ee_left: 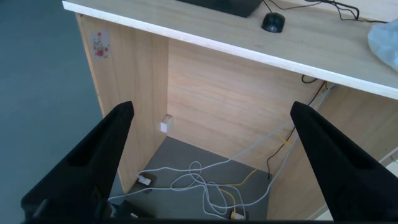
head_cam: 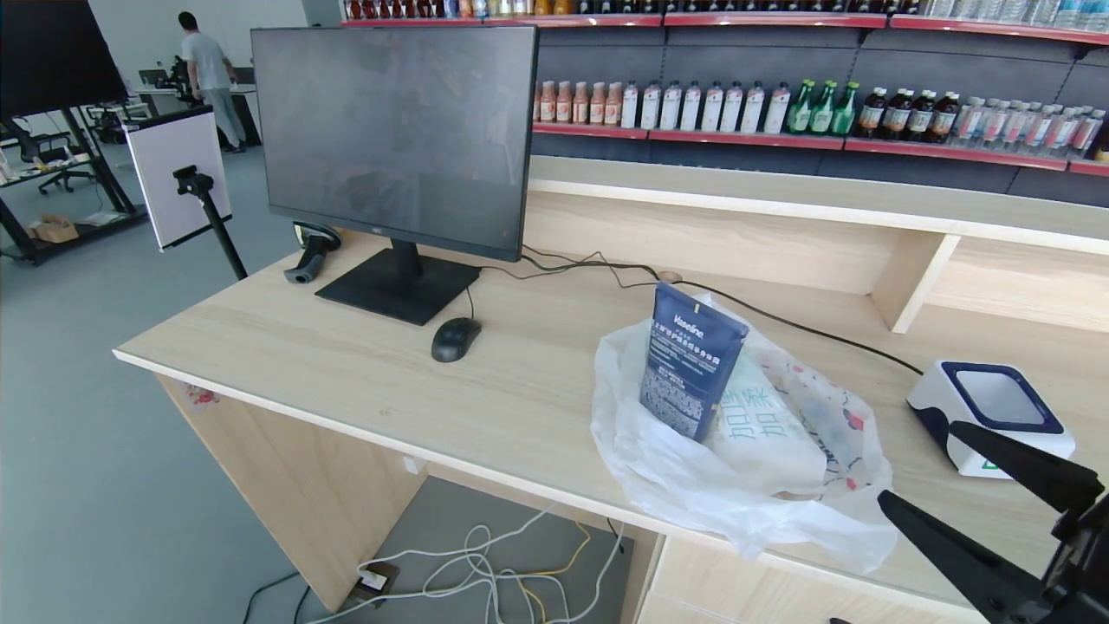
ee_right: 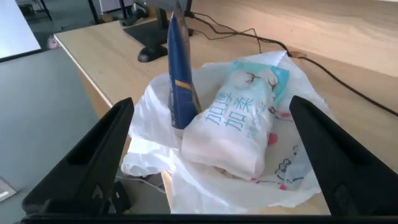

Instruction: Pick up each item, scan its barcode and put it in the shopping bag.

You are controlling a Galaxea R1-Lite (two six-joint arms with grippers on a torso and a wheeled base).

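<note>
Blue pouch (head_cam: 689, 364) stands upright inside shopping bag (head_cam: 676, 485), leaning on tissue pack (head_cam: 762, 433). Right gripper (head_cam: 918, 461) spread just beside bag; left gripper (ee_left: 211, 109) spread, well below it. Risk: snagging bag film topples pouch off counter (head_cam: 346, 364).

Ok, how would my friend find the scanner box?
Start at the long wooden counter and find the crumpled white shopping bag. On the robot's right of it sits the scanner: unlike the soft bag, it's a small white box with a dark blue frame on top.
</note>
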